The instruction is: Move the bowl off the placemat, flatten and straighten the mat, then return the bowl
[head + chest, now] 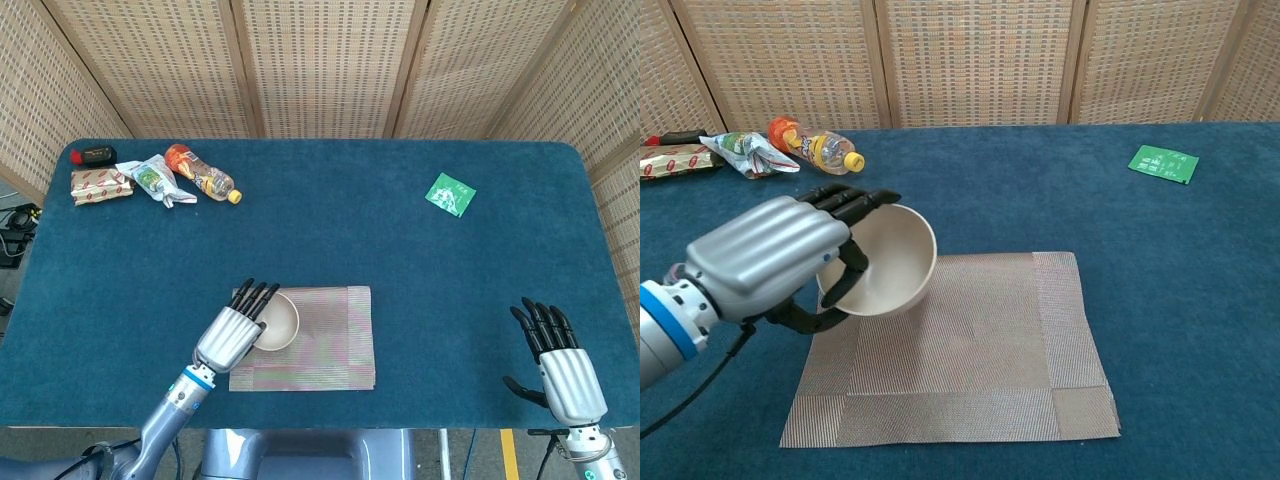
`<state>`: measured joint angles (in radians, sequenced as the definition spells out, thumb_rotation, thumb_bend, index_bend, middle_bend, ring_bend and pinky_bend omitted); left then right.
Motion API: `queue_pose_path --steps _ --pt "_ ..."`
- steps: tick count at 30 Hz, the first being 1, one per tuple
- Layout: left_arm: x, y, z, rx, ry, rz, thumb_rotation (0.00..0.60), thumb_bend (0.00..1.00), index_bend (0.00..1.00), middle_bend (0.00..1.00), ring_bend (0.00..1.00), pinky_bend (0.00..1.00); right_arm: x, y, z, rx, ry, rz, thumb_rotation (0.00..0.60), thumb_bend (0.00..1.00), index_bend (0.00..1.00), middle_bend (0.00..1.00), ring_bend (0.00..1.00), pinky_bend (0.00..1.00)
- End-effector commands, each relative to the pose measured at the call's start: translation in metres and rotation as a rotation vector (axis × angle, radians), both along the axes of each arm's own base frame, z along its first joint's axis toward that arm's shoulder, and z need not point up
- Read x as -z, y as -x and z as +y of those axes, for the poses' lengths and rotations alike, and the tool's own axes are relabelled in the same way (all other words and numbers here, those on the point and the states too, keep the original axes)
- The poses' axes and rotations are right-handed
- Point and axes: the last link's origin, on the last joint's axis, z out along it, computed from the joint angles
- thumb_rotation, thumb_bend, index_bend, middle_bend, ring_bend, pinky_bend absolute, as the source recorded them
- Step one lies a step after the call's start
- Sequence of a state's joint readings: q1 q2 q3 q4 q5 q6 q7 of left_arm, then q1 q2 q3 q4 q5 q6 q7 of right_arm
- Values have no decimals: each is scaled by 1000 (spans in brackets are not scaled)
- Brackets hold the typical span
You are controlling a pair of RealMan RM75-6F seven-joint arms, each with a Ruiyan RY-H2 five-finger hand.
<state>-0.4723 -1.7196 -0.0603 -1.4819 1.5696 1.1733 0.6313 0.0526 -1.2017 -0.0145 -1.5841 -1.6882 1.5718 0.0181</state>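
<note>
My left hand grips a beige bowl by its left rim and holds it tilted in the air, above the left part of the woven placemat. The mat lies flat near the table's front edge, most of its surface bare. My right hand rests at the front right of the table, fingers spread, holding nothing; the chest view does not show it.
At the back left lie a plastic bottle, snack wrappers and a brown packet. A green packet sits at the back right. Blue cloth covers the table.
</note>
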Motion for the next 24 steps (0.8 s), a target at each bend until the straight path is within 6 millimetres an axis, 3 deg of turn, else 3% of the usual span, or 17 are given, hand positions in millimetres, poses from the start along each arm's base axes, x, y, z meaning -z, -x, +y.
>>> queue_pose_path --steps 1,10,18,24 --pt "-18 21 2 -33 -30 -2 600 392 767 0 0 0 2 -1 1 -2 -4 5 600 177 0 0 0 0" --pt "-56 86 4 -118 -86 50 600 392 767 0 0 0 5 -3 2 -9 -8 17 600 177 0 0 0 0" --pt "-68 156 9 -273 -106 126 600 391 767 0 0 0 5 -2 2 -7 -7 21 600 177 0 0 0 0" --pt "-78 191 12 -355 -132 160 600 392 765 0 0 0 7 -2 1 -6 -8 27 600 177 0 0 0 0"
